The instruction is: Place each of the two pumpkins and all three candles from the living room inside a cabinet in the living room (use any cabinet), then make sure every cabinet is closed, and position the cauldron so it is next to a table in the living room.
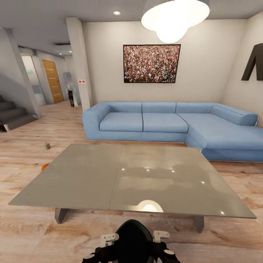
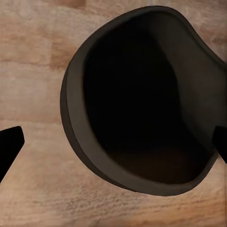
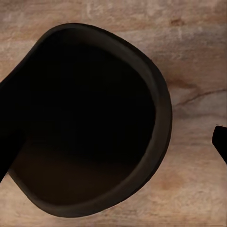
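Observation:
The black cauldron [image 1: 134,239] sits low at the near edge of the head view, in front of the grey table [image 1: 91,182]. My left gripper [image 1: 109,240] and right gripper [image 1: 160,236] flank it. In the left wrist view the left gripper [image 2: 113,142] is open over the wide dark mouth of the cauldron [image 2: 137,104]. The right gripper [image 3: 113,142] is open too, over the cauldron [image 3: 90,118]. A candle [image 1: 46,146] stands on the floor left of the table. An orange pumpkin [image 1: 44,167] peeks out behind the table's left edge. The cabinet is out of view.
A blue corner sofa [image 1: 164,122] stands behind the table along the far wall. Stairs [image 1: 12,115] rise at the left, and a hallway with a wooden door [image 1: 53,80] opens beyond them. Wood floor surrounds the table.

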Motion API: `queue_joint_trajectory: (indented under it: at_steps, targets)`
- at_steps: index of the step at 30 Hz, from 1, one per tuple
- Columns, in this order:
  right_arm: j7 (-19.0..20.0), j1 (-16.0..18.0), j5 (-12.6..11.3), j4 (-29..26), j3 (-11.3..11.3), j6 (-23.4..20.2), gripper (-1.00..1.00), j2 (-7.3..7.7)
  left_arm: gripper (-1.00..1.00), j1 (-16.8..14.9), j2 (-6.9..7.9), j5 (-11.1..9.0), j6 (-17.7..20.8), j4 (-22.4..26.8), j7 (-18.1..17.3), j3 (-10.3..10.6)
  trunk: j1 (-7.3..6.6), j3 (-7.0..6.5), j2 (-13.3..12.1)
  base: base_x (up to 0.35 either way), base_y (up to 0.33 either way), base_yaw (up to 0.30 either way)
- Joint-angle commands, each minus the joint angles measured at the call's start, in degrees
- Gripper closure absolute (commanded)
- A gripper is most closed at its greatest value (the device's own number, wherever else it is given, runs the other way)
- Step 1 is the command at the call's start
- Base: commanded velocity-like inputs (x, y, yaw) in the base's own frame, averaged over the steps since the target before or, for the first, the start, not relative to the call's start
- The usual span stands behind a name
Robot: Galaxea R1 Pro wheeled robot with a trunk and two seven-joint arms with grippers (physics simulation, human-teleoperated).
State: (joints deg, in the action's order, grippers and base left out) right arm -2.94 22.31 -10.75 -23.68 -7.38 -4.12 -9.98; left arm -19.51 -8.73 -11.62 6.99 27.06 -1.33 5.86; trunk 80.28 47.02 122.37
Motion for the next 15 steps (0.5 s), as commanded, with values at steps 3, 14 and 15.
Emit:
queue_joint_trajectory:
  at_steps: [3,14,15]
  targets:
    - [-0.3,0.0,-0.6,-0.1,-0.5,-0.3,-1.00,0.05,-1.00,0.0,0.03,-0.6,0.3,0.1,0.0,0.1,-0.68,-0.49,-1.2,-0.201,0.000,0.000]
    - [-0.4,0.0,-0.6,-0.1,-0.5,-0.3,-1.00,0.05,-1.00,0.0,0.03,-0.4,0.2,0.1,0.0,0.1,-1.34,-1.03,-2.4,-0.060,0.000,0.095]
    - [-0.4,0.0,-0.6,-0.1,-0.5,-0.3,-1.00,0.05,-1.00,0.0,0.03,-0.4,0.2,0.1,0.0,0.1,-1.34,-1.03,-2.4,-0.001,0.000,0.272]
